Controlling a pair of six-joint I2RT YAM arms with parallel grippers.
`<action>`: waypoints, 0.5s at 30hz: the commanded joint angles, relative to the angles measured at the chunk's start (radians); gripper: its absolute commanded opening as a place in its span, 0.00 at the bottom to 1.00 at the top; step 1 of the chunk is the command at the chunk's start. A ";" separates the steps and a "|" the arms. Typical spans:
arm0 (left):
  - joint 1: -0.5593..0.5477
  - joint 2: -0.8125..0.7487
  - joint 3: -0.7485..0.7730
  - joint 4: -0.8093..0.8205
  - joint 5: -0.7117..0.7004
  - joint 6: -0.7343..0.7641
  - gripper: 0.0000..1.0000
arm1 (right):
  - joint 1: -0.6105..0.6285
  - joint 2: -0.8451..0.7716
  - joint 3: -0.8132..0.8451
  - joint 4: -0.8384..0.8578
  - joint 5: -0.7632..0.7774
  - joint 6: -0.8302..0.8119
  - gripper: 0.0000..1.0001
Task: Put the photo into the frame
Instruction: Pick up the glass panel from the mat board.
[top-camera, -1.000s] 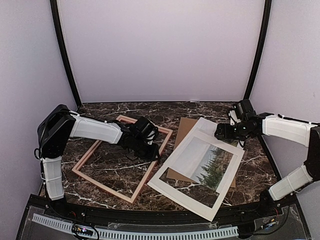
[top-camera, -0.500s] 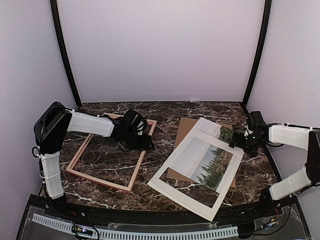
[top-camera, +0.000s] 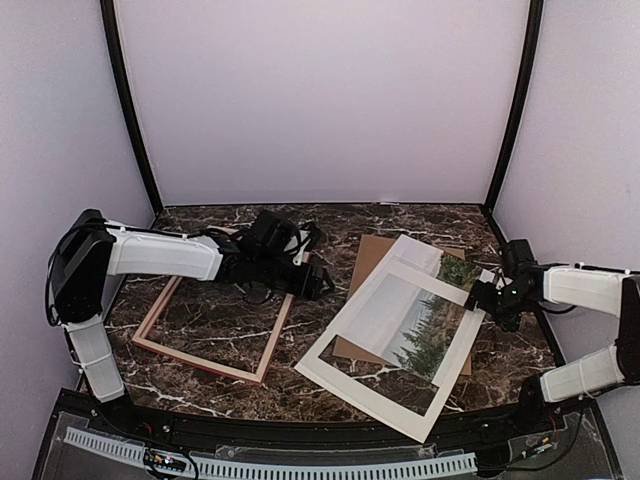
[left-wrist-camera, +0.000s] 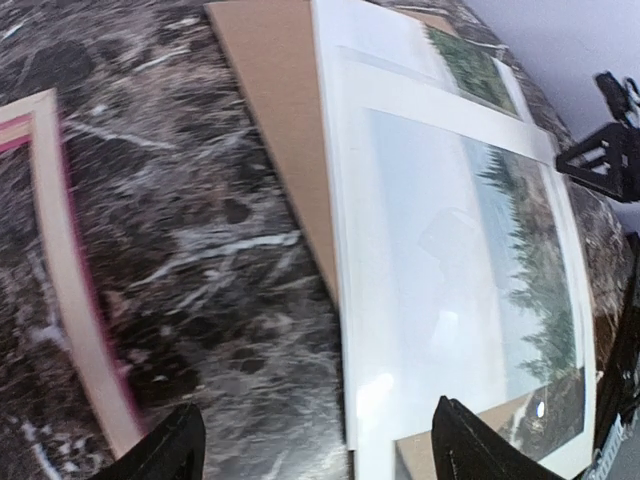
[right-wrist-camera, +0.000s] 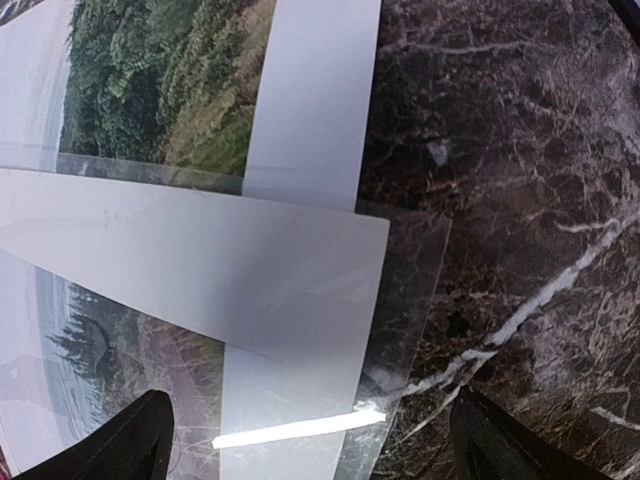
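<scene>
Right claw (right-wrist-camera: 310, 428) near half-hidden photo (right-wrist-camera: 160, 85)

- Of our left gripper (left-wrist-camera: 318, 445) we see only two black fingertips at the bottom edge, set wide apart with nothing between them
- Beyond them lies the dark marble table (left-wrist-camera: 190, 210), veined with white
- At the left, one rail of the frame (left-wrist-camera: 70, 290) lies flat on the table, tan wood with a pink-red edge
- Further right, the brown backing board (left-wrist-camera: 280, 100) pokes out from under the white mat (left-wrist-camera: 350, 300)
- Through the mat's opening we see the photo (left-wrist-camera: 500, 270), pale sky and dark conifers, and a green corner of it shows beyond the mat's far bar
- Black parts of the right arm (left-wrist-camera: 605, 160) sit at the right edge
</scene>
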 joint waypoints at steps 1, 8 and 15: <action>-0.072 0.000 -0.003 0.111 0.100 0.065 0.81 | -0.005 -0.037 -0.034 0.045 -0.032 0.040 0.97; -0.150 0.095 0.026 0.157 0.177 0.056 0.81 | -0.007 -0.035 -0.068 0.090 -0.096 0.058 0.95; -0.160 0.171 0.010 0.184 0.209 0.028 0.81 | -0.007 -0.041 -0.100 0.115 -0.094 0.051 0.93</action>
